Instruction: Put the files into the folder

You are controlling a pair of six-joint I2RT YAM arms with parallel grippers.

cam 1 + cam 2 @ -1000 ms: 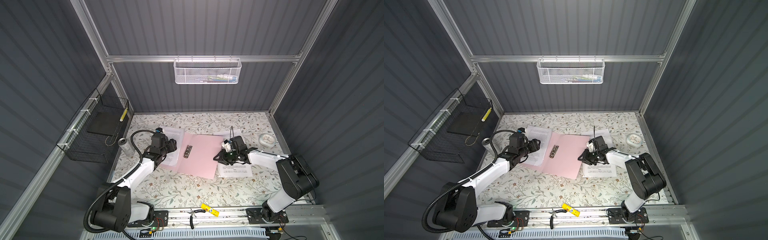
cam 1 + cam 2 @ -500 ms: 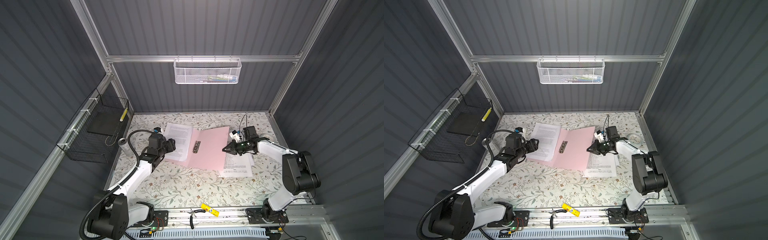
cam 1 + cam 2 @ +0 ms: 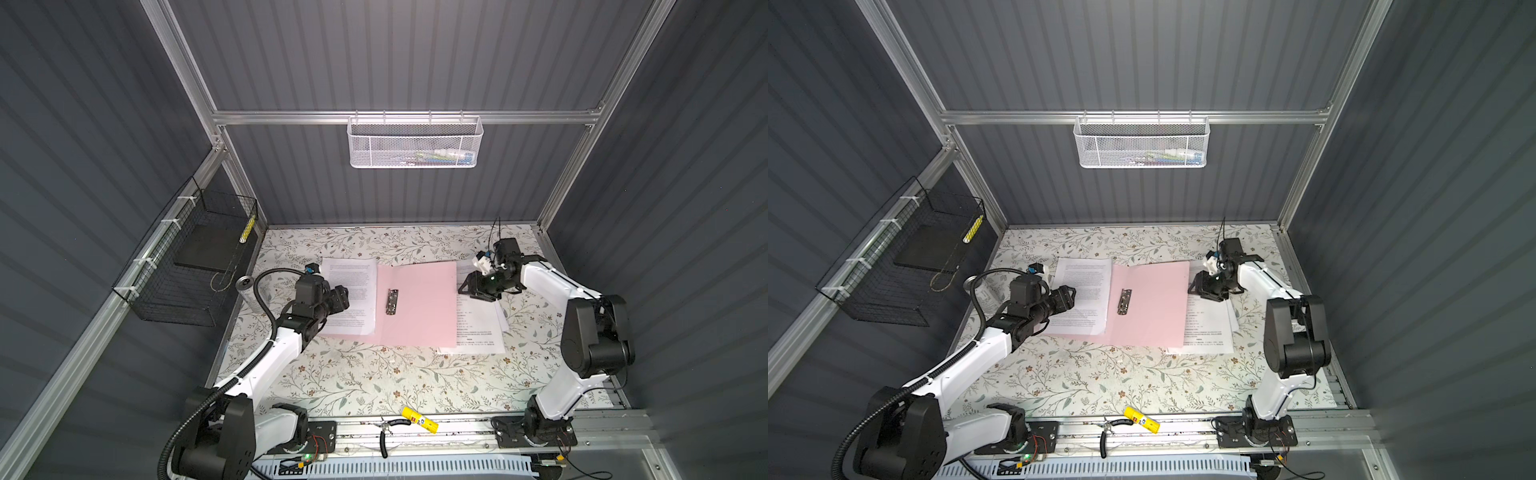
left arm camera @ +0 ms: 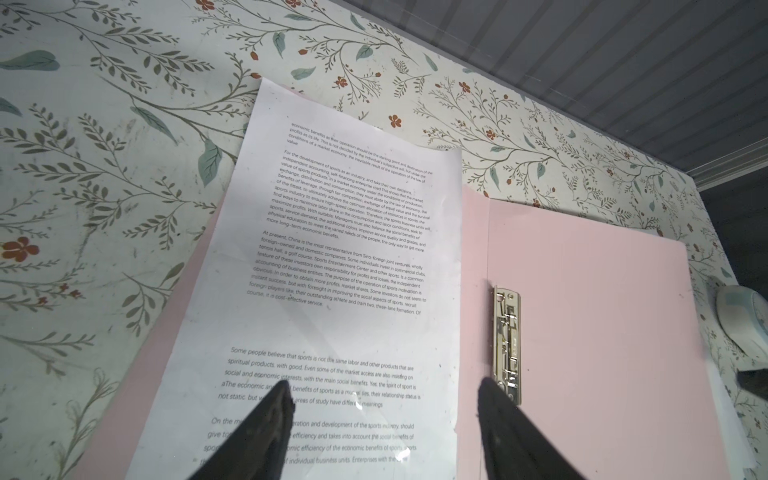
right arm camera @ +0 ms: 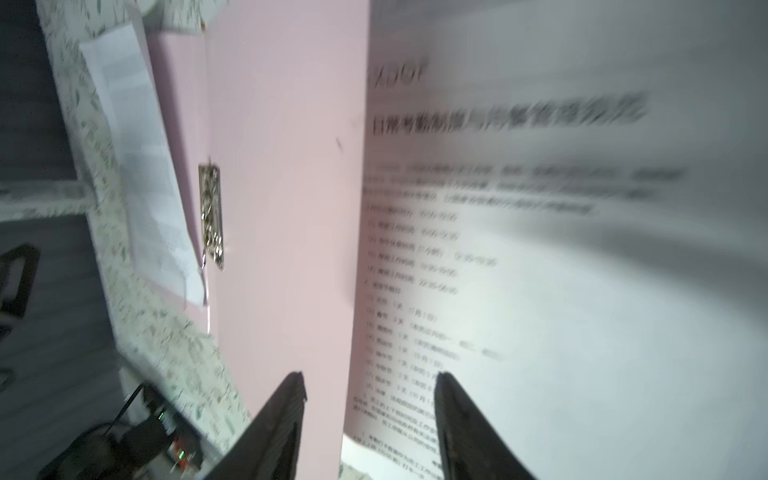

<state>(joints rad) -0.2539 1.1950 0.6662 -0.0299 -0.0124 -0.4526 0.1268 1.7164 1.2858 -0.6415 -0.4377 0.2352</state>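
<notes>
Shows folder (image 3: pixel 419 299) open on surface (image 3: pixel 365 374), files (image 3: pixel 353 274) on one flap. Left jaws released above them; right jaws released alongside.

Two tabletop robot arms are showing glossy white shells along their long links, the left arm (image 3: pixel 270 357) and the right arm (image 3: pixel 552 286) each wearing bulky matte black housings at the joints. A ribbed black cable conduit (image 3: pixel 276 270) is trailing off the left arm, while thin black wires (image 3: pixel 496 230) are sprouting at the right arm's wrist beside a small white block (image 3: pixel 482 262). Black base plates (image 3: pixel 536 432) are carrying exposed fine wiring, and the tapered black fingers (image 4: pixel 266 428) are looking scuffed and dusty.
</notes>
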